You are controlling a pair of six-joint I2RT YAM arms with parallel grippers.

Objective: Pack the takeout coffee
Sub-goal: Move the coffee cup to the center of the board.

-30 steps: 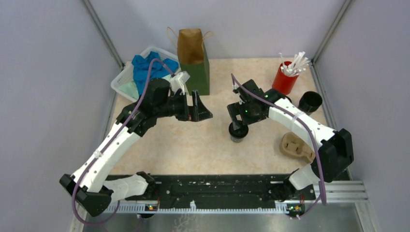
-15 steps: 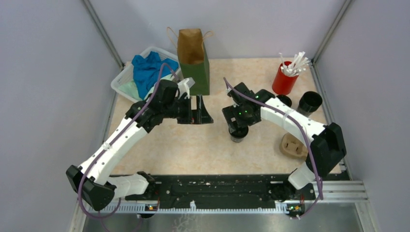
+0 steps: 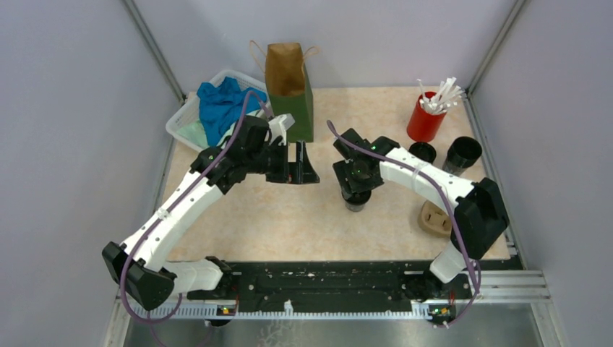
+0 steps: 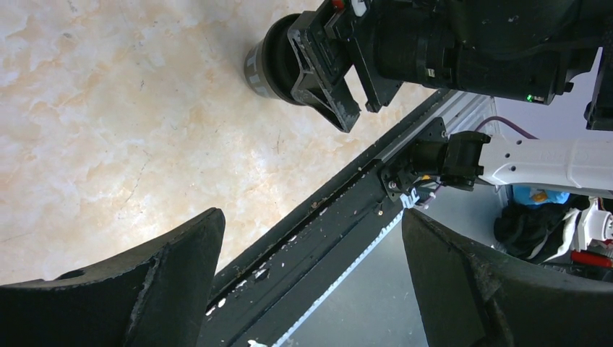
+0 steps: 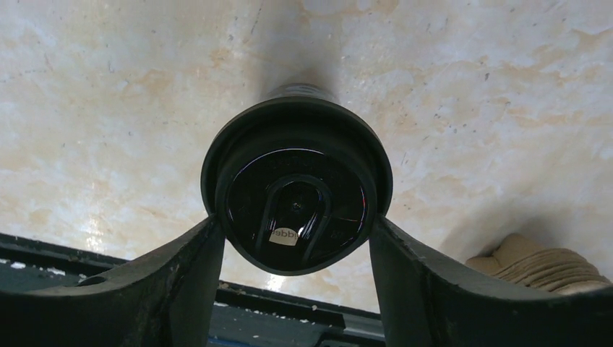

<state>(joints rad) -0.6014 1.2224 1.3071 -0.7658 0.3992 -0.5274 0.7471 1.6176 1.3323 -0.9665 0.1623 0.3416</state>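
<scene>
over table [image 3: 275,217] centre, right gripper [image 5: 295,225] points down, clasping lidded cup [image 5: 296,166]; left gripper [image 4: 311,220] hovers alongside, jaws wide.

Robot lab cell, not a café. Plain grey walls [image 3: 65,144] and aluminium posts [image 3: 152,50] box in a small marble-look desk [image 3: 289,217]. Left arm [image 3: 181,210] and right arm [image 3: 426,181] are bolted to a black rail [image 3: 325,278] at the near edge, with purple cable [image 3: 217,144] looped along them. The rest reads as staged props: paper bag [image 3: 289,87], red cup [image 3: 425,123] of white sticks, bin [image 3: 181,123] of cloths, pulp carrier [image 3: 437,217], lidded cup [image 3: 355,202].
</scene>
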